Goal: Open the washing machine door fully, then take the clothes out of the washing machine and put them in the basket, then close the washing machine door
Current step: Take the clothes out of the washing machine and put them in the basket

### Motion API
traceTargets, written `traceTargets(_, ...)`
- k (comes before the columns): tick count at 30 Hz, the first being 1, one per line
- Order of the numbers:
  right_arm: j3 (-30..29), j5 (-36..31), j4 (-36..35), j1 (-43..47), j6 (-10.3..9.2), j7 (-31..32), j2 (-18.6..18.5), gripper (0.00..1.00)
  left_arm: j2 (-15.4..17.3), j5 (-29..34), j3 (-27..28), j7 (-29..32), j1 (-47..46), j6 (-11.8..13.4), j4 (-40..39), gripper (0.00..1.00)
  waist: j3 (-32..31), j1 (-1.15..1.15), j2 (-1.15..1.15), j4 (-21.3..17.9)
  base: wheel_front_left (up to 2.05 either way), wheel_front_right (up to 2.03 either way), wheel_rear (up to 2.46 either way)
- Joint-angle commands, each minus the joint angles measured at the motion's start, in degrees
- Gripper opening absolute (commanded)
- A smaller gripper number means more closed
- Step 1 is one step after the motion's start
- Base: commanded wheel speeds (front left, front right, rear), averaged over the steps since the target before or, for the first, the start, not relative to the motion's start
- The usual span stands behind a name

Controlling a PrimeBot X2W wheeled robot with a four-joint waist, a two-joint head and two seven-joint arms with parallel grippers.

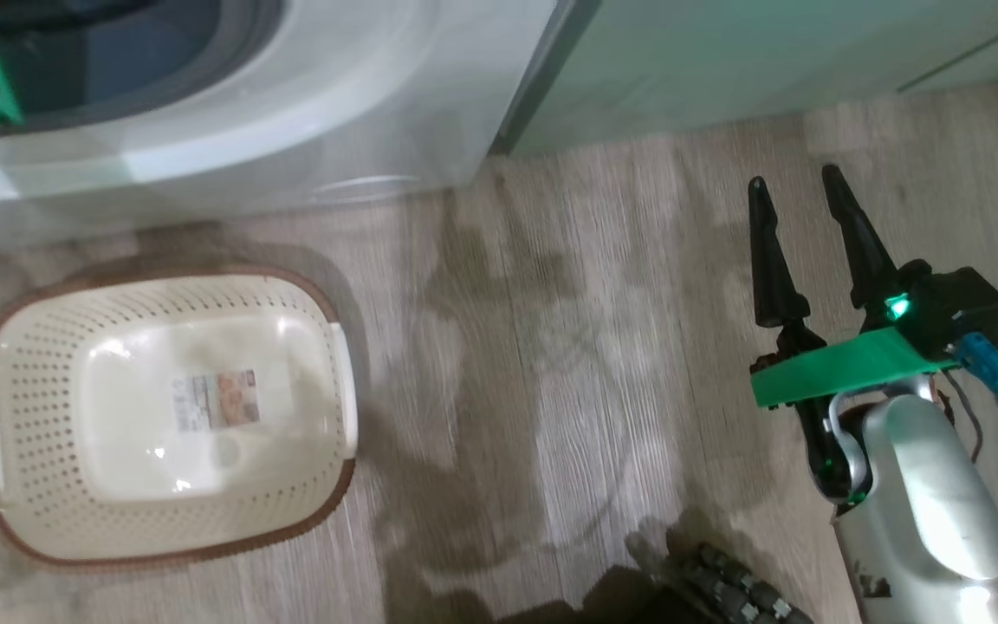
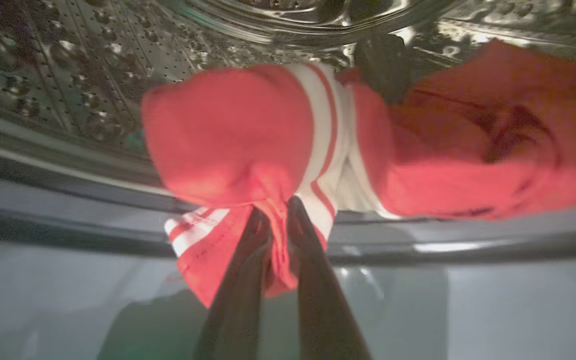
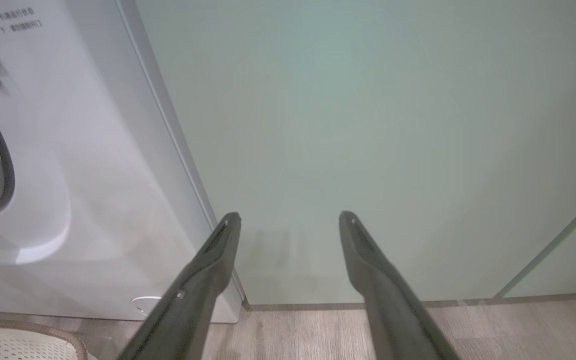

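Head view: high up, tilted steeply down at the pale wood-plank floor [image 1: 568, 364]. The white front-loading washing machine [image 1: 291, 130] is cut off at top left, and the cream perforated plastic basket with brown woven rim [image 1: 31, 485] sits lower left. Left wrist view: very close, at the drum mouth, facing along the left gripper's two long dark fingers [image 2: 238, 300] into the shiny perforated steel drum [image 2: 68, 60], with the bright red white-striped fabric garment [image 2: 228, 135] right at the lens. Right wrist view: low, roughly level, facing the pale green cabinet panel [image 3: 368, 125] nearby. Right wrist and head views share the machine's front, the basket rim, floor and cabinet.
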Motion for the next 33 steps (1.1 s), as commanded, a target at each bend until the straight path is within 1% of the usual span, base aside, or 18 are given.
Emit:
traceTargets(1,0.76,-0.21,-0.98,1.98,-0.04,-0.61,0.19,1.00,1.56,-0.50,0.19,-1.66,1.08,0.34,-1.19,0.00,-2.63,0.00,0.00,0.92,0.00,0.00,0.00)
traceTargets(2,0.81,-0.24,-0.71,2.34,-0.04,-0.61,0.19,1.00,1.15,-0.78,0.23,-2.70,2.06,0.11,-1.14,0.00,-3.67,0.00,0.00,1.12,0.00,0.00,0.00)
traceTargets(5,1.08,-0.44,0.02,3.44,-0.04,-0.61,0.19,1.00,-0.18,-2.71,1.30,-6.14,5.09,-1.68,-1.01,0.00,-6.91,0.00,0.00,1.64,0.00,0.00,0.00)
traceTargets(8,1.25,-0.62,0.75,4.62,-0.04,-0.61,0.19,1.00,-0.75,-3.40,1.45,-9.52,8.37,-2.30,-0.91,0.00,-10.24,0.00,0.00,2.15,0.00,0.00,0.00)
traceTargets(10,1.44,-0.70,1.24,5.60,-0.04,-0.61,0.19,1.00,-1.40,-4.05,1.59,-11.73,10.60,-3.40,-0.85,0.00,-12.56,0.00,0.00,2.49,0.00,0.00,0.00)
traceTargets(11,1.44,-0.70,1.24,5.60,-0.04,-0.61,0.19,1.00,-1.40,-4.05,1.59,-11.73,10.60,-3.40,-0.85,0.00,-12.56,0.00,0.00,2.49,0.00,0.00,0.00)
traceTargets(15,1.54,-0.85,2.44,7.58,-0.04,-0.61,0.19,1.00,-3.10,-4.95,1.39,-15.31,14.87,-5.55,-0.78,0.00,-17.03,0.00,0.00,3.36,0.00,0.00,0.00)
traceTargets(20,1.40,-0.98,3.25,10.11,-0.04,-0.61,0.19,1.00,-5.04,-4.66,-0.20,-17.34,20.61,-6.98,-0.75,0.00,-21.48,0.00,0.00,4.65,0.00,0.00,0.00)
traceTargets(24,1.15,-1.17,3.67,11.65,-0.04,-0.61,0.19,1.00,-5.96,-4.95,-0.82,-18.41,24.88,-7.69,-1.40,0.00,-23.99,0.00,0.00,5.68,0.00,0.00,0.00)
traceTargets(28,1.03,-1.37,4.01,13.19,-0.04,-0.61,0.19,1.00,-7.08,-5.50,-1.20,-19.32,31.71,-8.01,-4.11,0.00,-26.42,0.00,0.00,6.45,0.00,0.00,0.00)
traceTargets(33,1.08,-1.30,3.94,14.09,-0.04,-0.61,0.07,1.00,-8.19,-5.71,-2.16,-19.54,40.28,-8.39,-7.49,0.00,-27.54,0.00,0.00,6.87,0.00,0.00,0.00)
